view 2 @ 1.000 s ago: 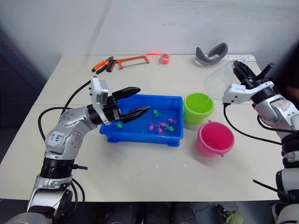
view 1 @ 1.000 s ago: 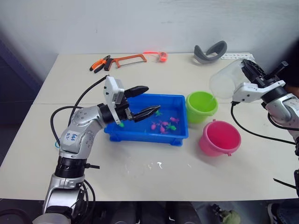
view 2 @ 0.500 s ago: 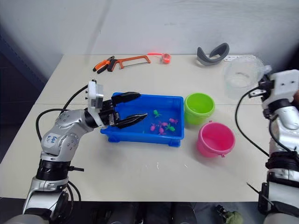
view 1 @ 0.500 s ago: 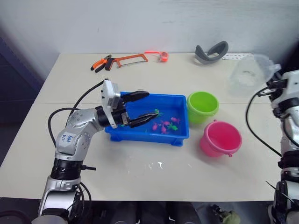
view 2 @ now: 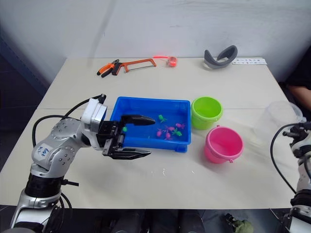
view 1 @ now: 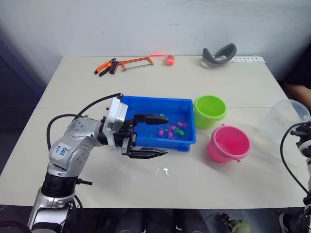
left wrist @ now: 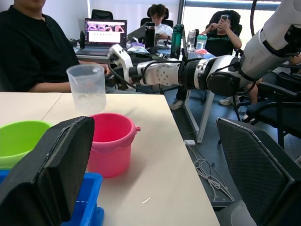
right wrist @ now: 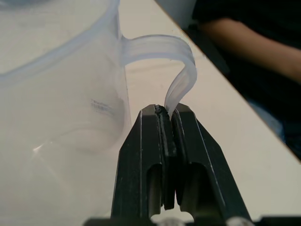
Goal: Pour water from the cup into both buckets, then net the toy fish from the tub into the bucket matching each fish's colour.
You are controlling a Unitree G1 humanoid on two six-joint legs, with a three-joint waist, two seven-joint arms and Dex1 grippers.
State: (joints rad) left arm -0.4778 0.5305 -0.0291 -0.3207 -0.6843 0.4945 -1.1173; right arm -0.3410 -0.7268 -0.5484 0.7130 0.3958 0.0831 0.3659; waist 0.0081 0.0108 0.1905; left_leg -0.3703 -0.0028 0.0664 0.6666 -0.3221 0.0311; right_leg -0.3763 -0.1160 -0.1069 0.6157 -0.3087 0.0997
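Note:
The blue tub sits mid-table with several tiny pink and green toy fish at its right end. Right of it stand the lime green bucket and, nearer, the pink bucket. My left gripper is open at the tub's front left edge, one finger over the tub and the other over the table in front of it. The clear cup stands upright near the table's right edge. My right gripper is shut on the handle of the cup.
An orange hacksaw and pliers lie at the table's back, with a grey curved piece and a white strip at the back right. A person's arm shows at the right edge.
My right arm has carried the cup away from above the green bucket, right and nearer, turning it upright. My left gripper moved from above the tub's left part to its front edge.

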